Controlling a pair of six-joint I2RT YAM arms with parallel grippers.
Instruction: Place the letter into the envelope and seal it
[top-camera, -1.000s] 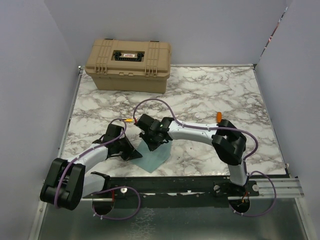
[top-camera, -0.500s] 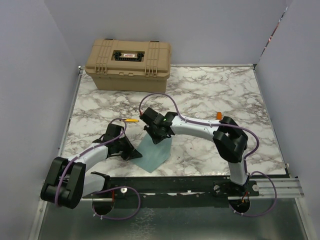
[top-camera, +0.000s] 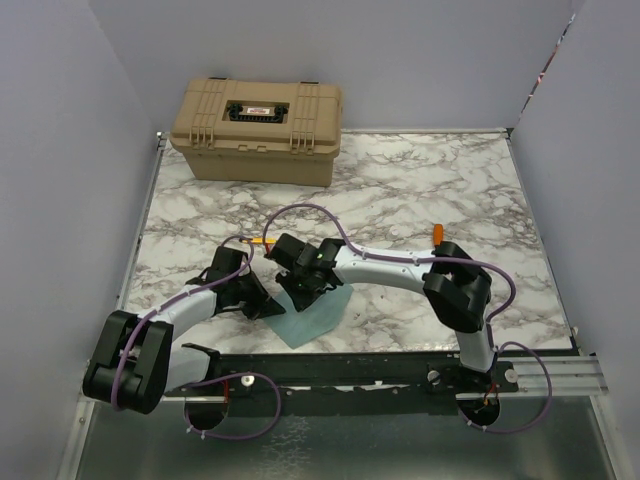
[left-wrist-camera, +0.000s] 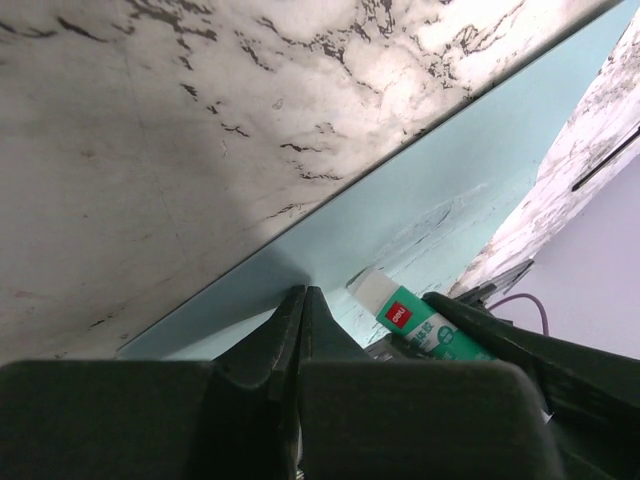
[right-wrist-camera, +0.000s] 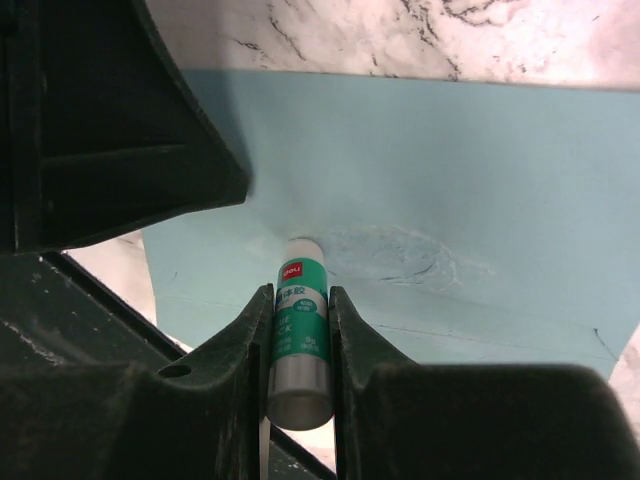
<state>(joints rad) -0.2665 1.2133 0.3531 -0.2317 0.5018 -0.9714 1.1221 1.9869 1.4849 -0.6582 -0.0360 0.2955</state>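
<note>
At the counter's (top-camera: 420, 200) front edge lies the teal envelope (top-camera: 315, 322), pinned by the left arm's (top-camera: 190, 310) clenched jaws. The right arm (top-camera: 390, 265), briefly raised, has dipped back down with its jaws grasping the glue stick (right-wrist-camera: 298, 345), whose tip touches the paper. Gluing likely resumes, and the letter is not in sight.

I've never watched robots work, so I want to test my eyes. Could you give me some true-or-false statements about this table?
1. The right arm's fingers hold a glue stick. True.
2. The glue stick hangs high above the envelope. False: its white tip is down against the teal paper, beside a shiny smear.
3. The left arm's fingers are shut. True: they are closed together at the envelope's edge.
4. The tan case stands open. False: its lid is closed, and it sits at the far side of the table.
5. The envelope is red. False: it is teal.
</note>
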